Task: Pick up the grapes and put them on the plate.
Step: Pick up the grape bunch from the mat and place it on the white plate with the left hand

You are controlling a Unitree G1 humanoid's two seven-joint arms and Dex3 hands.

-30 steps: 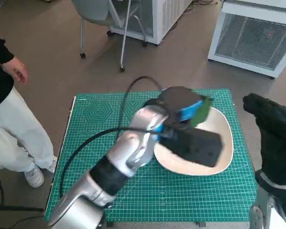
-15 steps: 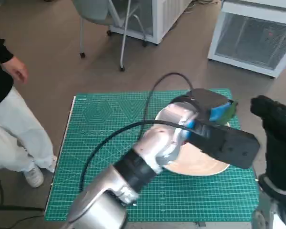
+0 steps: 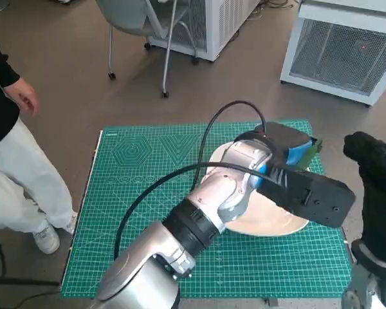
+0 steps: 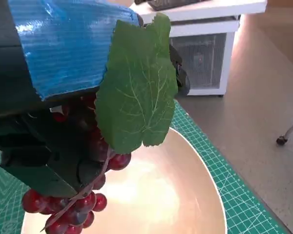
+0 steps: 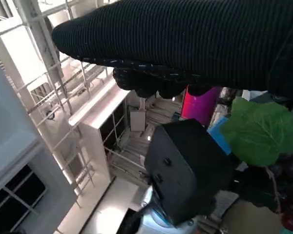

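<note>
The grapes (image 4: 83, 195), gripped in the left robot hand (image 3: 289, 168), have been carried further right and are now hung over the plate (image 3: 280, 225); only release is judged left. The right robot hand (image 3: 373, 174) is held aside, apparently empty.

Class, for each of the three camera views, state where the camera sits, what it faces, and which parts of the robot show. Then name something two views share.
Head view: mounted high, looking steeply down at the green cutting mat and cream oval plate; both arms show.
Left wrist view: behind the blue-taped left hand, facing the plate with the bunch of red grapes with a green leaf.
Right wrist view: behind the black-gloved right hand, facing the left hand.
Shared: both wrist views show the grapes' leaf.
</note>
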